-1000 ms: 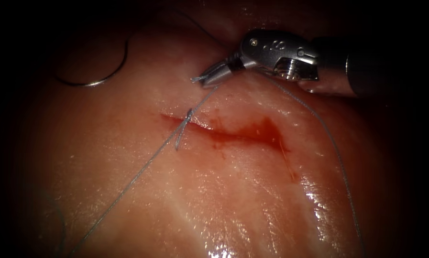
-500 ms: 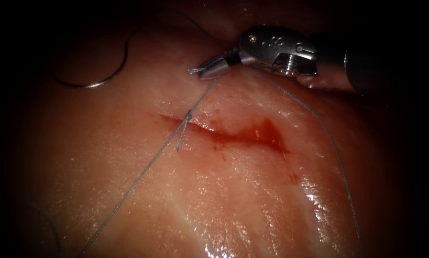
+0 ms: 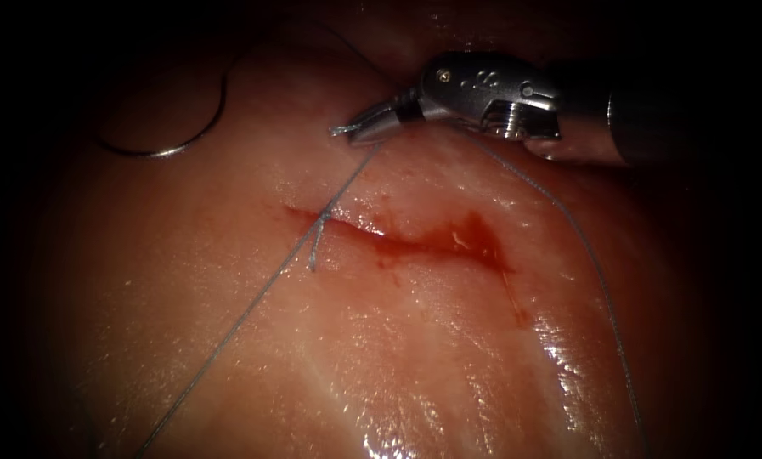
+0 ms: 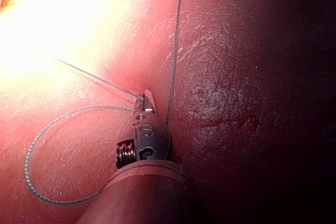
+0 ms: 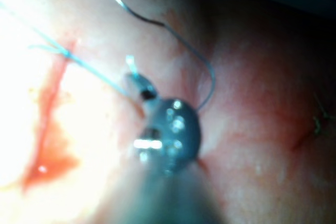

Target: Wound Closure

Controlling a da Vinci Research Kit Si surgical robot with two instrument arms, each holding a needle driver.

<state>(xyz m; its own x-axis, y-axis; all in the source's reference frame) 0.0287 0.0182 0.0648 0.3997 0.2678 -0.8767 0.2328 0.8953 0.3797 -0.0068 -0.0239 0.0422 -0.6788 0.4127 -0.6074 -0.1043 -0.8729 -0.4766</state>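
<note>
Thread [image 3: 253, 302] ran from 7 o'clock across tissue [image 3: 397, 357] to a knot [image 3: 319, 223] at the cut's [image 3: 397, 242] left end, right tool [image 3: 359, 132] at 12 o'clock clamped on thread, needle [image 3: 172, 127] lying free at 10 o'clock, left tool [image 4: 144, 100] gripped thread.

The right tool [image 5: 137, 85] reaches over the tissue [image 5: 252, 129], its jaws closed on the thread [image 5: 89, 69], a short end sticking up past the tips. That strand runs taut to a knot [image 5: 65, 52] at one end of the cut [image 5: 50, 90] (red fluid [image 5: 47, 166] pools at the other). The curved needle [image 5: 199, 72] lies loose on the tissue just beside the tool.
</note>
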